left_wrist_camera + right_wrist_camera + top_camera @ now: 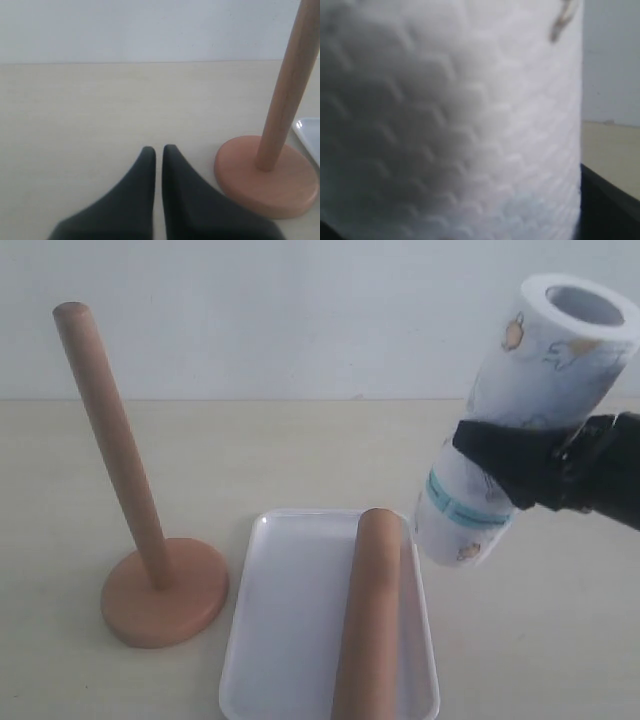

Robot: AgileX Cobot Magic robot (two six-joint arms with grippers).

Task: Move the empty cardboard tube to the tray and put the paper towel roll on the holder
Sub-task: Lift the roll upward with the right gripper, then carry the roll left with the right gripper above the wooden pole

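Currently the right gripper (505,468) clamps the paper towel roll (540,370) mid-length, tilted, at upper right of frame. Judged light, soft, crushable: hold the midsection gently. On the left gripper (158,152), jaws stand nearly together, empty. The empty cardboard tube (368,620) lies in the tray (285,640).

Holder (113,445) smooth matt wood; tube (368,620) matt cardbd; tray (290,620) smooth white plastic; roll (530,370) embossed paper.

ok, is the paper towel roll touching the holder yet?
Apart. Exterior view: the paper towel roll hangs tilted in the right gripper, the tray lying between it and the holder.
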